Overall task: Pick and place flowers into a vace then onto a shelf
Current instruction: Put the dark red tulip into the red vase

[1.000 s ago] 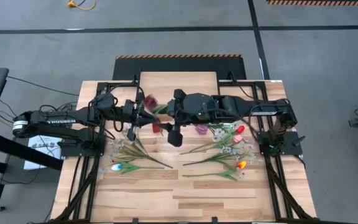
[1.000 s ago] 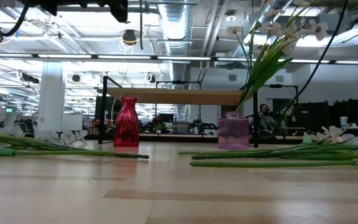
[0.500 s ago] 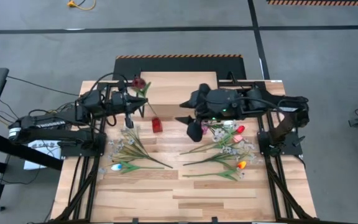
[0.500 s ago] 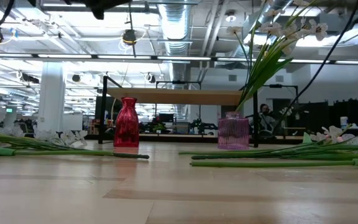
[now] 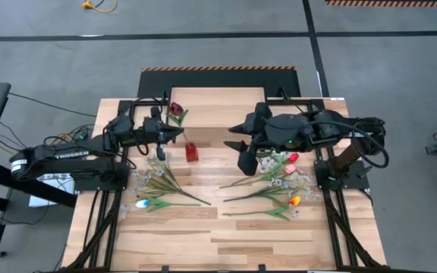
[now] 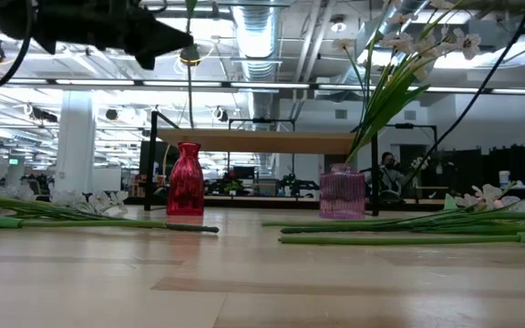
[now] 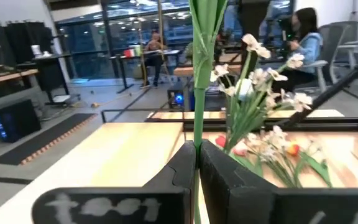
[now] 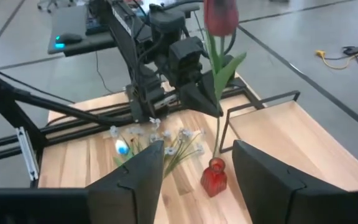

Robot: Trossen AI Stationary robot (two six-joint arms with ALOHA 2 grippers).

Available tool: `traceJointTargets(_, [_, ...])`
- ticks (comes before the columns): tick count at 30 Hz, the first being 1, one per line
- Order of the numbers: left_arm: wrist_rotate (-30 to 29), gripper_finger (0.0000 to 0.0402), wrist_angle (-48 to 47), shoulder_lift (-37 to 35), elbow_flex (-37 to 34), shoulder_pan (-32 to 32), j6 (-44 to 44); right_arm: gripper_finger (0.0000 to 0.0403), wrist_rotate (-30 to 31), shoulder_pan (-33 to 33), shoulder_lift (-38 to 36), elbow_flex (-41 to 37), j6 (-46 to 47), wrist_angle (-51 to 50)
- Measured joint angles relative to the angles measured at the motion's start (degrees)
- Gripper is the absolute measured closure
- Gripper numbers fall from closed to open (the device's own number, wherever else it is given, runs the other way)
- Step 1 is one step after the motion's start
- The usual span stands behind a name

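My left gripper (image 5: 177, 133) is shut on a dark red tulip (image 8: 219, 15) and holds it upright over the small red vase (image 5: 191, 152), left of the table's middle. The stem's lower end (image 6: 189, 137) reaches the vase's mouth; whether it is inside, I cannot tell. My right gripper (image 5: 240, 153) hangs open and holds nothing, above the table right of the red vase. A pink vase (image 6: 343, 196) stands there with a spray of white blossoms. More flowers (image 5: 158, 189) lie flat on the table. The shelf (image 5: 218, 106) stands at the far middle. My left gripper pinches the tulip's green stem (image 7: 196, 134) between its two fingers, somewhat below the stem's middle. The fingers lie level, come from the table's left and cross the stem. The tulip stands upright, its head above the fingers and its lower stem hanging toward the red vase.
A second heap of flowers (image 5: 275, 186) lies right of the middle, under and in front of my right arm. The table's nearest third is bare wood. Dark frame rails run along the left and right edges.
My right gripper has drawn back from the table's middle toward the right edge and risen. My left gripper has swung the upright tulip toward the far left, then come down and back toward the red vase, so the stem now reaches the vase's mouth.
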Motion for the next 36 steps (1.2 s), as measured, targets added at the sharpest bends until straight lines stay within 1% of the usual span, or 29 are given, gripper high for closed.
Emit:
traceJointTargets(3, [0.5,0.0401,1.4,0.0,-2.3,0.8,0.4,0.0232,0.0,-0.1,0.4,0.0,0.0,-1.0])
traceJointTargets(8, [7.0,0.0401,2.1,0.0,-4.0,3.0,0.9,0.0240,-0.4,-0.1,0.4,0.0,-0.3,-4.1])
traceJointTargets(11, [10.5,0.0401,1.9,0.1,-4.1,4.3,1.8,0.0240,-2.6,-0.1,0.4,0.0,-0.6,-5.3])
traceJointTargets(14, [12.5,0.0401,2.1,0.0,-4.1,5.3,2.4,0.0237,-3.8,-0.1,0.4,0.0,-0.7,-5.4])
traceJointTargets(22, [12.4,0.0401,5.2,0.0,-4.1,7.0,3.4,0.0237,-4.4,-0.1,0.4,0.0,-1.2,-5.3])
traceJointTargets(30, [11.7,0.0401,3.3,0.2,-4.1,8.2,4.3,0.0239,-4.7,-0.1,0.4,0.0,-1.1,-5.2])
traceJointTargets(33, [11.5,0.0401,3.4,2.1,-4.1,8.2,4.8,0.0240,-4.8,-0.1,0.5,0.0,-1.1,-5.2])
traceJointTargets(36, [11.6,0.0401,5.6,5.4,-4.1,8.2,4.8,0.0241,-4.8,-0.1,0.5,0.0,-1.1,-5.2])
